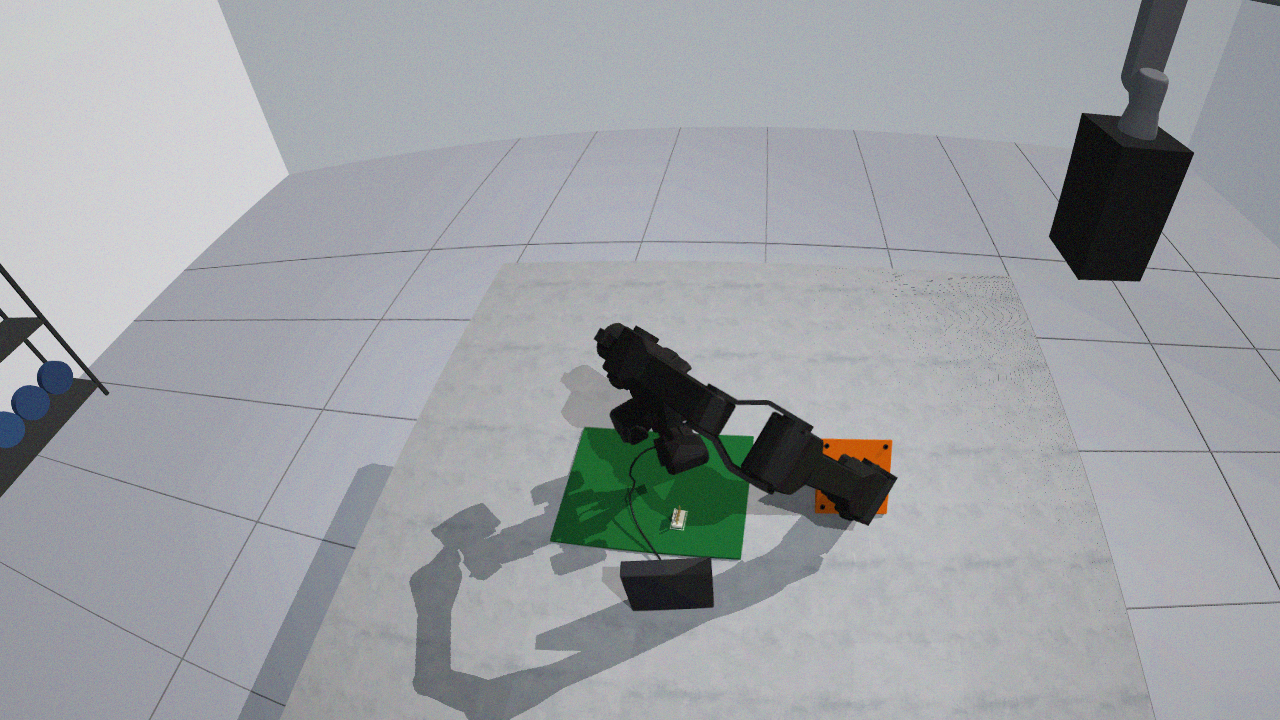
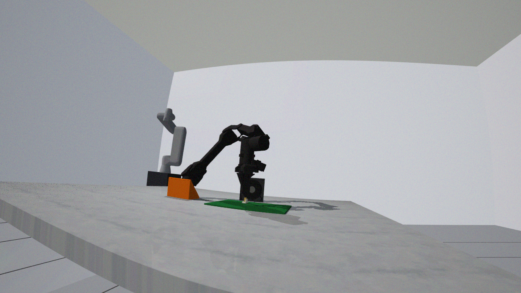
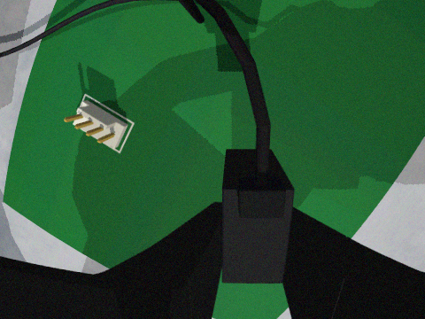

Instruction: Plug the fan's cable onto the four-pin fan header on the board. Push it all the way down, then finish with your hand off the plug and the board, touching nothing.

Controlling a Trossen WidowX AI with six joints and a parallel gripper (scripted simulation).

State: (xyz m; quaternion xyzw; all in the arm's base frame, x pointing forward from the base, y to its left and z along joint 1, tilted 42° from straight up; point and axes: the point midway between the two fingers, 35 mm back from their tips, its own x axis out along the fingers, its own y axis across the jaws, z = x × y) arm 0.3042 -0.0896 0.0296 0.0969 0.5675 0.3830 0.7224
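Observation:
My gripper [image 2: 246, 193] [image 3: 250, 214] is shut on the cable's black plug [image 3: 253, 248], which is upright with the cable leaving its top. The plug's shadow lies apart from it, so it is held above the green board [image 1: 716, 540] [image 2: 225, 205] [image 3: 40, 177]. The white four-pin header [image 1: 680, 519] [image 2: 245, 202] [image 3: 99, 126], with bare brass pins, is left of the plug in the wrist view and turned at an angle to it. The black cable [image 1: 631, 505] [image 3: 248, 66] curves back to the dark fan [image 1: 666, 586] [image 2: 259, 182]. My fingertips are hidden in the top view.
An orange block [image 1: 877, 447] [image 2: 178, 188] is by my arm's base, beside the board. The fan stands just past the board's edge, near the header. A grey arm [image 1: 1143, 102] [image 2: 178, 145] on a black pedestal [image 1: 1118, 197] and a rack with blue discs [image 1: 31, 402] are farther off.

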